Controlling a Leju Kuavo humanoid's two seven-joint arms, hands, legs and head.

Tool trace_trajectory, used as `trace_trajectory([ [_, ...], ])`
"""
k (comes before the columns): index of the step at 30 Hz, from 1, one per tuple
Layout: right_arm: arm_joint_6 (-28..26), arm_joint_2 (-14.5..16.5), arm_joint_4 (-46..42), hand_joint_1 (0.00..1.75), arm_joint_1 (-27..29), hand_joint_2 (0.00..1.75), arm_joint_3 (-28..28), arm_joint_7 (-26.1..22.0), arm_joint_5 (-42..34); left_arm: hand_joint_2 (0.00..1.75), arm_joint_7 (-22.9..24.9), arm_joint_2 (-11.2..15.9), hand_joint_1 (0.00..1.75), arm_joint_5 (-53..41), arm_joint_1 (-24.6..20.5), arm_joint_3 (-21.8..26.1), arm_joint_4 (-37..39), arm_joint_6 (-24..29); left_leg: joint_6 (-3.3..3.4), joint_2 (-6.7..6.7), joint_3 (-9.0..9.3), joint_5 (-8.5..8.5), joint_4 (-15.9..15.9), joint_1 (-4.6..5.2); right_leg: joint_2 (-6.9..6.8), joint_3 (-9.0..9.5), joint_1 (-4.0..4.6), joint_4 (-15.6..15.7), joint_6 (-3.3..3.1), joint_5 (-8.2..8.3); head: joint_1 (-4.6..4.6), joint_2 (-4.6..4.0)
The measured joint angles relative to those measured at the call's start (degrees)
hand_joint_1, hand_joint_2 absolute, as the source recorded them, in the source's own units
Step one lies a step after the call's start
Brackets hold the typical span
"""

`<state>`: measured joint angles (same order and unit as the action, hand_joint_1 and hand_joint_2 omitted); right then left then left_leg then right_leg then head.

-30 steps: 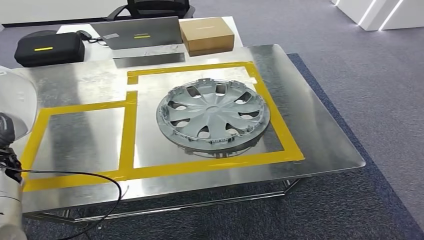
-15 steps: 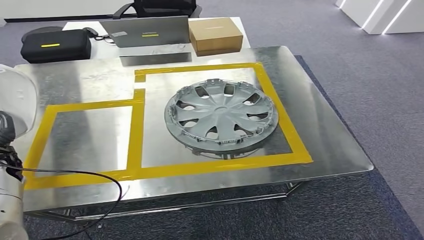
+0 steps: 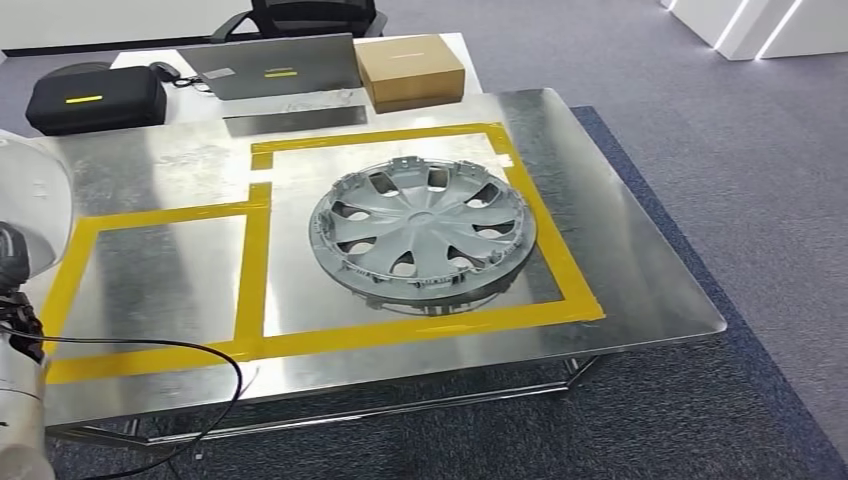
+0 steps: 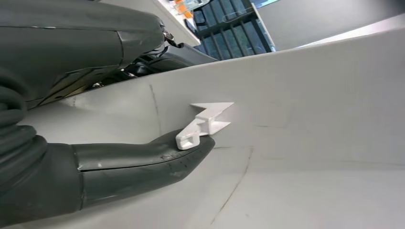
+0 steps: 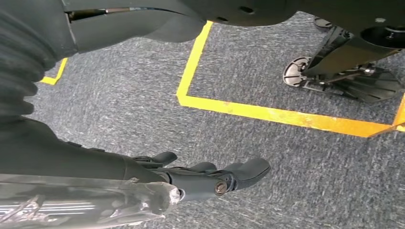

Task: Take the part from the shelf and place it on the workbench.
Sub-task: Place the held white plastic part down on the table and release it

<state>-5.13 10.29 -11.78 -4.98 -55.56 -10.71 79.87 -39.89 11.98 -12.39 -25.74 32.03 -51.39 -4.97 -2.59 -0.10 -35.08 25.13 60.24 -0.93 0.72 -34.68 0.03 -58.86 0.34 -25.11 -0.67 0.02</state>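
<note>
The camera has swung slightly while the wheel cover (image 3: 423, 232) stays flat inside the tabletop's (image 3: 640, 270) yellow square; the left hand (image 4: 143, 162) grips a pale part (image 4: 310, 119), seemingly not yet placed; the right hand (image 5: 210, 179) hangs slack and empty.

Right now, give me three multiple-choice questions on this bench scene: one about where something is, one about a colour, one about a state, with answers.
1. Where does the wheel cover lie?
A. in the larger taped box on the workbench
B. on the carpet
C. on the laptop

2. What colour is the tape marking the boxes?
A. red
B. yellow
C. blue

3. What is the right hand doing?
A. gripping the wheel cover
B. holding the cardboard box
C. hanging empty over the carpet

Answers: 1 A, the tape frames it on all sides. 2 B, the strips are plainly yellow. 3 C, only grey carpet lies beneath its fingers.
</note>
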Motion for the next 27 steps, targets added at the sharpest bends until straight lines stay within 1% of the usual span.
trace_trajectory([
  [1,0.0,0.0,0.0,0.0,0.0,1.75,0.0,0.0,0.0,1.75,0.0,0.0,1.75,0.0,0.0,0.0,0.0,0.0,0.2,0.0,0.92,-0.42,-2.0,0.05,0.02,-0.1,0.12,-0.1,0.28,0.0,-0.02,0.0],
  [2,0.0,0.0,0.0,0.0,0.0,1.75,0.0,0.0,0.0,1.75,0.0,0.0,1.75,0.0,0.0,0.0,0.0,0.1,0.45,-0.04,1.2,-0.3,-2.8,0.14,0.02,-0.2,0.22,0.0,0.58,0.04,-0.02,0.0],
  [4,0.0,0.0,0.0,0.0,0.1,1.75,0.0,0.0,0.0,1.75,0.0,0.0,1.75,0.0,0.1,0.0,0.0,0.1,1.19,-0.11,1.14,-0.4,-3.0,0.13,-0.01,-0.35,0.16,0.1,1.19,0.1,-0.02,0.0],
  [5,-0.1,0.0,0.0,0.0,0.1,1.75,0.0,0.0,0.0,1.75,0.0,0.0,1.75,0.0,0.1,0.0,0.0,0.1,1.56,-0.11,1.18,-0.49,-3.1,0.05,-0.07,-0.62,0.11,-0.4,1.54,-0.32,-0.09,0.0],
  [6,-0.1,0.0,0.0,0.0,0.1,1.75,0.0,0.0,0.0,1.75,0.0,0.0,1.75,0.0,0.1,0.0,0.0,0.1,1.9,-0.1,1.23,-0.56,-3.2,-0.06,-0.13,-1.43,0.06,-2.0,1.9,-1.36,-0.22,0.0],
  [7,-0.1,0.0,0.0,0.0,0.0,1.75,0.0,0.0,0.0,1.75,0.0,0.0,1.75,0.0,0.0,0.0,0.0,0.1,2.13,-0.08,1.28,-0.6,-3.2,-0.14,-0.19,-2.82,0.0,-4.9,2.21,-2.96,-0.3,0.0],
  [9,0.0,0.0,0.0,0.0,0.1,1.75,0.0,0.0,0.0,1.75,0.0,-0.1,1.75,0.0,0.1,0.0,0.0,0.1,2.34,-0.07,1.29,-0.57,-3.2,-0.13,-0.25,-6.6,-0.09,-13.0,2.59,-6.54,-0.44,0.0],
  [10,0.0,0.0,0.0,0.0,0.1,1.75,0.0,0.0,0.0,1.75,0.0,-0.2,1.75,0.1,0.1,0.0,0.0,0.1,2.36,-0.07,1.31,-0.56,-3.2,-0.12,-0.25,-8.03,-0.11,-15.8,2.66,-7.36,-0.44,0.0],
  [11,0.0,0.0,0.0,0.0,0.2,1.75,0.0,0.0,0.0,1.75,0.0,-0.2,1.75,0.1,0.1,0.0,0.0,0.1,2.36,-0.08,1.36,-0.53,-3.2,-0.13,-0.25,-8.53,-0.12,-16.7,2.67,-7.08,-0.45,0.0],
  [12,-0.1,0.0,0.0,0.0,0.2,1.75,0.0,0.0,0.0,1.75,0.0,-0.3,1.75,0.1,0.1,0.0,0.0,0.1,2.33,-0.11,1.45,-0.49,-3.2,-0.15,-0.25,-7.77,-0.14,-15.0,2.62,-5.66,-0.44,0.0],
  [13,-0.1,0.0,0.0,0.0,0.2,1.75,0.0,0.0,0.0,1.75,0.0,-0.3,1.75,0.1,0.1,0.0,0.0,0.1,2.24,-0.14,1.58,-0.43,-3.2,-0.21,-0.26,-6.01,-0.16,-11.4,2.56,-3.61,-0.45,0.0],
  [14,-0.1,0.0,0.0,0.0,0.1,1.75,0.0,0.0,0.0,1.75,0.0,-0.3,1.75,0.1,0.1,0.0,0.0,0.1,2.07,-0.16,1.71,-0.33,-3.2,-0.22,-0.25,-3.83,-0.19,-7.1,2.49,-1.87,-0.45,0.0],
  [15,-0.1,0.0,0.0,0.0,0.1,1.75,0.0,0.0,0.0,1.75,0.0,-0.3,1.75,0.1,0.1,0.0,0.0,0.1,1.81,-0.2,1.77,-0.23,-3.1,-0.16,-0.17,-1.87,-0.22,-3.4,2.3,-0.66,-0.44,0.0],
  [16,-0.1,0.0,0.0,0.0,0.0,1.75,0.0,0.0,0.0,1.75,0.0,-0.2,1.75,0.2,0.1,0.0,0.0,0.1,1.5,-0.23,1.77,-0.2,-3.1,-0.07,-0.1,-0.65,-0.22,-1.1,2.08,-0.13,-0.39,0.0],
  [17,-0.1,0.1,0.0,0.0,0.0,1.75,0.0,0.0,0.0,1.75,0.0,-0.2,1.75,0.2,0.1,0.0,0.0,0.1,1.19,-0.26,1.75,-0.24,-3.1,0.02,-0.02,-0.14,-0.17,-0.2,1.8,-0.16,-0.36,0.0],
  [19,0.0,0.1,0.0,0.0,0.1,1.75,0.0,0.0,0.0,1.75,0.1,-0.1,1.75,0.2,0.1,0.0,0.0,0.0,0.62,-0.29,1.73,-0.37,-3.4,0.02,0.03,-0.13,-0.12,-0.2,1.06,-0.04,-0.31,0.0],
  [20,0.0,0.1,0.0,0.0,0.1,1.75,0.0,0.0,0.0,1.75,0.1,-0.1,1.75,0.2,0.1,0.0,0.0,0.0,0.37,-0.27,1.65,-0.09,-3.2,-0.05,0.02,-0.14,-0.16,-0.1,0.69,0.04,-0.31,0.0],
  [21,0.0,0.1,0.0,0.0,0.1,1.75,0.0,0.0,0.0,1.75,0.2,-0.1,1.75,0.2,0.1,0.0,0.0,-0.1,0.14,-0.24,1.19,0.77,-2.1,-0.07,0.01,-0.14,-0.25,0.0,0.3,0.12,-0.26,0.0],
  [22,-0.1,0.1,0.0,0.0,0.1,1.75,0.0,0.0,0.0,1.75,0.2,0.0,1.75,0.3,0.1,0.0,0.0,-0.1,-0.04,-0.21,0.16,2.28,0.2,-0.08,-0.01,-0.13,-0.34,0.1,-0.03,0.2,-0.22,0.0],
  [24,-0.1,0.1,0.0,0.0,0.1,1.75,0.0,-0.1,0.0,1.75,0.3,0.0,1.75,0.4,0.2,0.0,0.0,-0.2,-0.23,-0.17,-3.25,6.05,7.7,-0.07,-0.02,-0.18,-0.28,0.1,-0.36,0.18,-0.18,0.0],
  [25,-0.1,0.1,0.0,0.0,0.1,1.75,0.0,-0.1,-0.1,1.75,0.3,0.0,1.75,0.4,0.3,0.0,0.0,-0.2,-0.25,-0.17,-4.87,7.25,11.1,-0.07,-0.02,-0.19,-0.24,0.1,-0.41,0.17,-0.2,0.0],
  [26,0.0,0.1,0.0,0.0,0.1,1.75,0.0,-0.1,-0.1,1.75,0.3,0.0,1.75,0.4,0.4,0.0,0.1,-0.2,-0.22,-0.17,-5.75,7.39,12.8,-0.06,-0.02,-0.19,-0.2,0.1,-0.42,0.17,-0.19,0.0],
  [27,0.0,0.1,0.0,0.0,0.1,1.75,0.0,-0.1,-0.1,1.75,0.3,0.0,1.75,0.4,0.5,0.0,0.1,-0.2,-0.15,-0.17,-5.59,6.39,12.3,-0.06,-0.02,-0.17,-0.19,0.0,-0.42,0.17,-0.19,0.0],
])
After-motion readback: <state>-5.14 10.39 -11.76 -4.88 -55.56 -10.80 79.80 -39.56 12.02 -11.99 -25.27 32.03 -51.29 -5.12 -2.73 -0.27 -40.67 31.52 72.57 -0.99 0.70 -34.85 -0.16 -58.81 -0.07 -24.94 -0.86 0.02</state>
